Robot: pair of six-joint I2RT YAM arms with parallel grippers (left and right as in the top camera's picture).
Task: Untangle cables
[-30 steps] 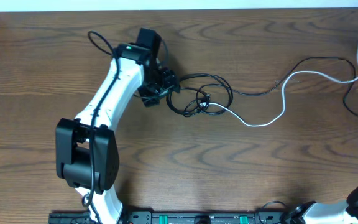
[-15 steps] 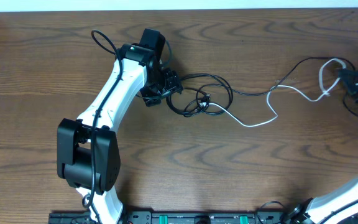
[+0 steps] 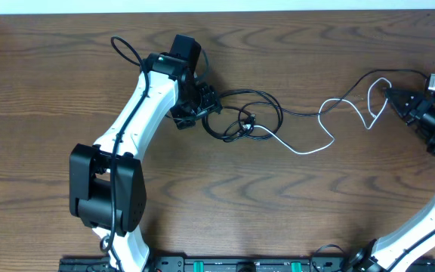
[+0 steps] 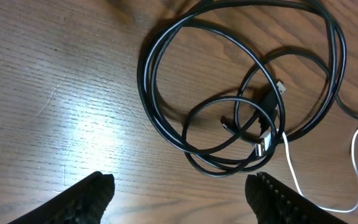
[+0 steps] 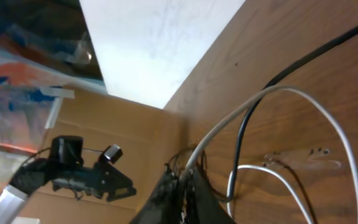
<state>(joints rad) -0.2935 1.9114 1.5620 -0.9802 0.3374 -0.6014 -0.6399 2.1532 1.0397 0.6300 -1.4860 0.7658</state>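
A coil of black cables point(image 3: 244, 117) lies on the table at centre left, its small plugs bunched inside the loops point(image 4: 263, 115). My left gripper point(image 3: 210, 102) stands open just left of the coil, fingers wide apart point(image 4: 182, 196) with only bare wood between them. The white cord point(image 3: 308, 151) runs from the coil in slack loops to the right. My right gripper point(image 3: 393, 95) is shut on that cord's far end. In the right wrist view the white cord point(image 5: 278, 90) rises from between the pinched fingers point(image 5: 185, 186). One black cable point(image 5: 303, 59) passes beside it.
The wooden table point(image 3: 278, 204) ends at a white strip along the far side. A black rail point(image 3: 225, 264) with the arm bases runs along the front edge. The left arm's white links point(image 3: 134, 121) slant across the left of the table.
My right gripper has come in from the right edge toward the left, holding the white cord's end. The cord has gone slack into extra loops. The left arm has barely moved.
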